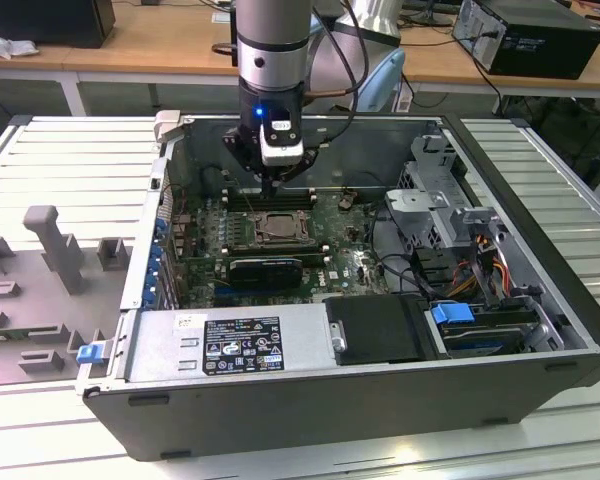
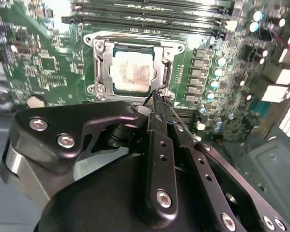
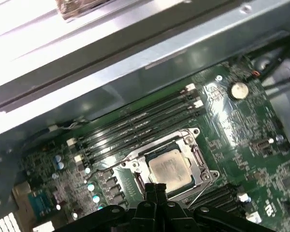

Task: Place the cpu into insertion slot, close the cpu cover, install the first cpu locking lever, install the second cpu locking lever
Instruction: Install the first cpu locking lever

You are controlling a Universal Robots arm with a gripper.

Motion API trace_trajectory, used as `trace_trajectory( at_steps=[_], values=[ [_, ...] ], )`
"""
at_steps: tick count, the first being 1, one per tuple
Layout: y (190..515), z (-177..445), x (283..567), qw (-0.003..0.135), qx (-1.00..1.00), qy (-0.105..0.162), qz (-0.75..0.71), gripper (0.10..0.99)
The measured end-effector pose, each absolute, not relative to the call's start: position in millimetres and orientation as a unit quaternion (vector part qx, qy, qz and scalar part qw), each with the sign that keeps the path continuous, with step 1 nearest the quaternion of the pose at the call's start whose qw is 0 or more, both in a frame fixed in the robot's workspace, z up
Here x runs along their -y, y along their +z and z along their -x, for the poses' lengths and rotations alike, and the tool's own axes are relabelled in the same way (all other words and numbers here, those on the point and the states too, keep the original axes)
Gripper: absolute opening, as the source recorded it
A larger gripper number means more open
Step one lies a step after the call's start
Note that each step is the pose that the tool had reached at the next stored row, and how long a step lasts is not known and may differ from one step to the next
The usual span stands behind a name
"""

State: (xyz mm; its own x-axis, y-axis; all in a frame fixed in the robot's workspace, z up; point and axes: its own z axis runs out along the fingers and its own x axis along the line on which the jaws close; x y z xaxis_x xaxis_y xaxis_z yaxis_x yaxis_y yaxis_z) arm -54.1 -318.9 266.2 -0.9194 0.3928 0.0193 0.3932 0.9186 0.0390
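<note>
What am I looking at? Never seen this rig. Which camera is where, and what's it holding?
One robot arm with a gripper works inside an open computer case on a slatted table. The exterior view looks on from off the arm; both wrist views ride on the arm, near its wrist. On the green board, the cpu sits in the insertion slot, with the cpu cover framing it. The gripper's fingers are together beside that slot, and I see nothing held.
</note>
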Motion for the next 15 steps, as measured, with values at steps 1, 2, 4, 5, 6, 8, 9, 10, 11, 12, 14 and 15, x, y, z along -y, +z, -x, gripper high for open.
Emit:
trace_trajectory(
  at_steps=[1, 2, 4, 5, 6, 8, 9, 10, 11, 12, 14, 15],
  values=[
    [266.2, 54.1, 318.9, 0.006, 0.981, -0.021, 0.192, 0.106],
    [266.2, 54.1, 319.0, 0.006, 0.984, -0.021, 0.175, 0.106],
    [266.2, 54.1, 318.9, 0.007, 0.989, -0.021, 0.149, 0.106],
    [266.2, 54.1, 318.9, 0.007, 0.99, -0.021, 0.141, 0.106],
    [266.2, 54.1, 318.9, 0.007, 0.991, -0.021, 0.133, 0.106],
    [266.1, 54.1, 318.9, 0.008, 0.995, -0.02, 0.101, 0.106],
    [266.0, 54.1, 318.9, 0.008, 0.996, -0.02, 0.091, 0.106],
    [266.0, 54.1, 318.9, 0.008, 0.996, -0.02, 0.081, 0.106],
    [265.9, 54.1, 318.9, 0.008, 0.998, -0.02, 0.063, 0.106],
    [265.9, 54.1, 318.9, 0.009, 0.999, -0.02, 0.048, 0.106],
    [265.8, 54.1, 319.0, 0.009, 0.999, -0.02, 0.027, 0.106],
    [265.8, 54.1, 319.0, 0.009, 1.0, -0.02, 0.021, 0.106]
  ],
)
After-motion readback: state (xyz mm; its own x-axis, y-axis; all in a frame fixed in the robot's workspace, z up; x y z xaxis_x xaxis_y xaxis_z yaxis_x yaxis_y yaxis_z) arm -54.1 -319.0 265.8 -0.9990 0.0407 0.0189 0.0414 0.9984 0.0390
